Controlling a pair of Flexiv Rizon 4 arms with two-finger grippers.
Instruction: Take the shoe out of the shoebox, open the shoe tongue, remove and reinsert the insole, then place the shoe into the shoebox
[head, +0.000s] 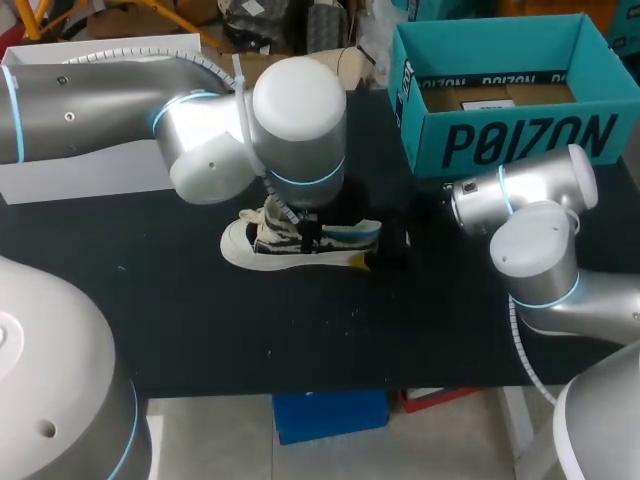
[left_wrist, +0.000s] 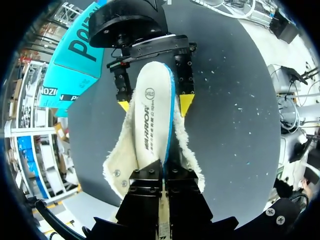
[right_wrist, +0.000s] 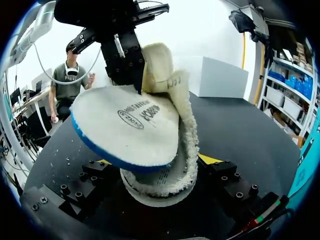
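The white sneaker (head: 243, 245) with a fleece lining (left_wrist: 120, 155) lies on its sole on the black table, toe to the left. My left gripper (left_wrist: 162, 172) comes down over the shoe's mouth and is shut on the front end of the white insole (left_wrist: 150, 120) with a blue edge. The insole is lifted, its heel end over the shoe's heel (right_wrist: 165, 187). My right gripper (left_wrist: 155, 104) stands wide at the heel with a yellow tip against each side of the shoe. In the right wrist view the insole (right_wrist: 125, 130) hangs over that gripper (right_wrist: 156, 162), below the left gripper (right_wrist: 125, 55).
The teal shoebox (head: 520, 140) stands open at the back right, just behind my right arm. A white box (head: 90, 170) sits at the back left under my left arm. Bare black table (head: 300, 330) lies in front of the shoe.
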